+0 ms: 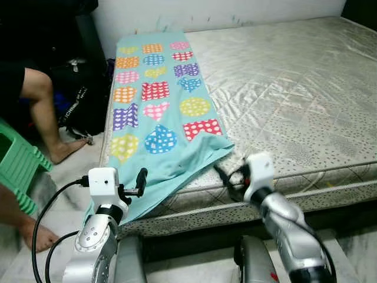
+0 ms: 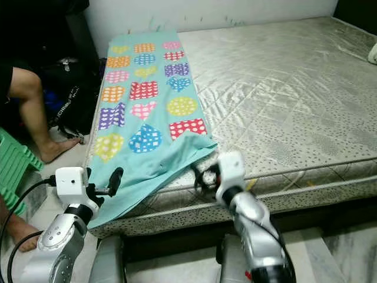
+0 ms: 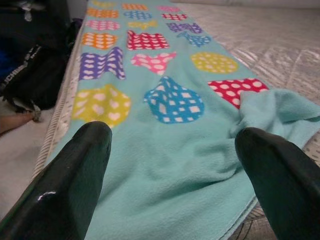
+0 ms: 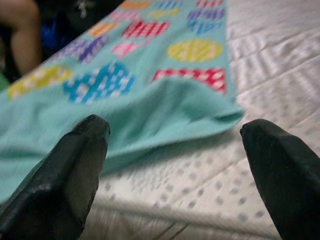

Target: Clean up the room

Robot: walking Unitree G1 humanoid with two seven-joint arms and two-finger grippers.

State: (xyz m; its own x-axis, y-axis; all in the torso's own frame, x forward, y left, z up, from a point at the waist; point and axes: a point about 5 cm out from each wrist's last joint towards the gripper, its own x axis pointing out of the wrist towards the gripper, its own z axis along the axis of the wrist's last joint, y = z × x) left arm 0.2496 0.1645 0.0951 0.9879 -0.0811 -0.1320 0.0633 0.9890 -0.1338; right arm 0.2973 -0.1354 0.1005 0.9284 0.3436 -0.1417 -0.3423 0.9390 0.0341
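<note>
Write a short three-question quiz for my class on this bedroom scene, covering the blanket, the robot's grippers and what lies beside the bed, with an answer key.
1. True or false: the blanket covers the whole mattress.
2. Multiple choice: how do both the left gripper and the right gripper stand? A) shut on the blanket B) open, near the blanket's near edge C) resting on the floor
3. Fill in: beside the bed, on the robot's left, a person's leg stands next to a ____ stool.

Key
1. False: it lies as a strip along the robot's left side.
2. B
3. green
</note>
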